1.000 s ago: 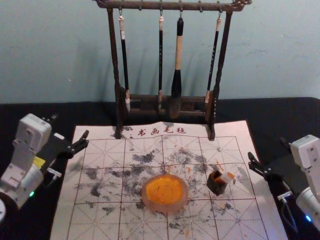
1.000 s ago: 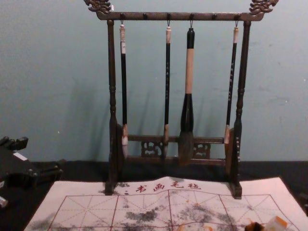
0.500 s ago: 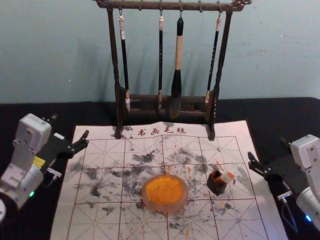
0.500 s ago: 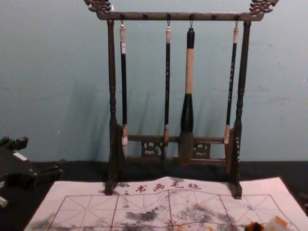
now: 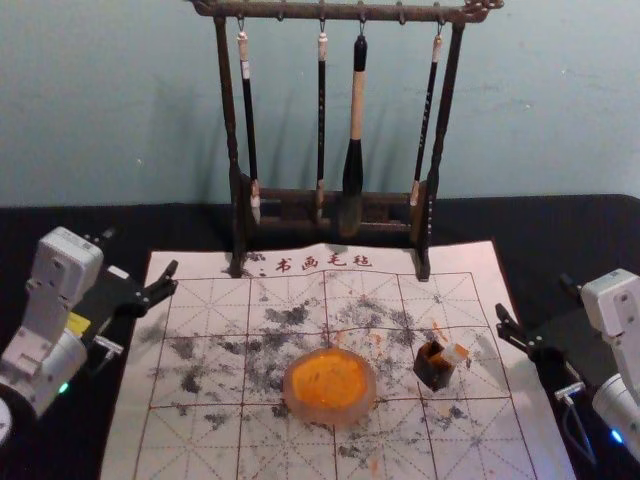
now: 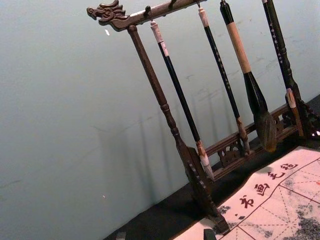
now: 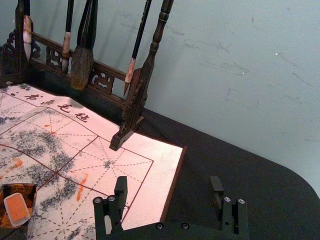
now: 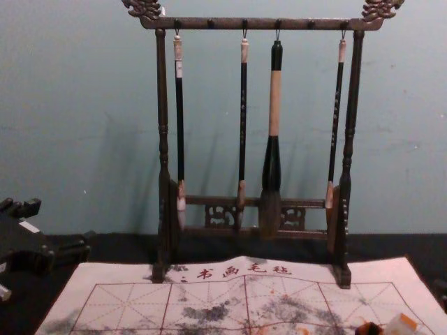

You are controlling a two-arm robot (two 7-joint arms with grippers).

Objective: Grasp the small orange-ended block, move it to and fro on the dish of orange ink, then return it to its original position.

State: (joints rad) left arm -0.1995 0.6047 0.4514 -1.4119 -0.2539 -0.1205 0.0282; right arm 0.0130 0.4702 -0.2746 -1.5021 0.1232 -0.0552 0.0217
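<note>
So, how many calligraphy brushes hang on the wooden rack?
4, left to right along the rack: a slim brush by the left post, another slim brush, the thick brush, a third slim brush by the right post.

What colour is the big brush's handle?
From the top, the handle is black, tan, then black again; it shows best in the chest view.

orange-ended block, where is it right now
In the head view, the block rests tilted in the small dark box on the mat, to the right of the dish of orange ink.
</note>
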